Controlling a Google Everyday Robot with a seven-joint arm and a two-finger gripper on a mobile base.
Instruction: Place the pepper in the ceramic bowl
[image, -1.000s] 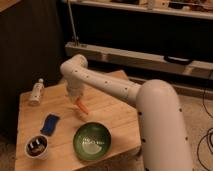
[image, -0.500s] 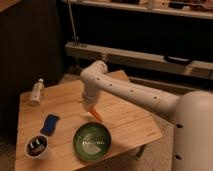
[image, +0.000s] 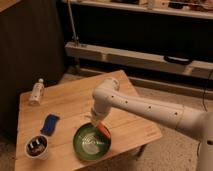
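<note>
- Over the bowl's upper-right rim: gripper (image: 98, 123) points down, releasing the pepper (image: 104, 131)
- Pepper's long axis slants down-right from the gripper; tip just above the rim, not yet inside
- Ceramic bowl (image: 85, 147) centre lies down-left of the gripper
- Desk (image: 70, 102) carries the bowl

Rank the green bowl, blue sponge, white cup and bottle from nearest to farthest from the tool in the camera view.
The tool hangs over the bowl's right rim, releasing the pepper.
1. Bowl, directly beneath.
2. Sponge, to the left.
3. Cup, front left corner.
4. Bottle, far left edge.
</note>
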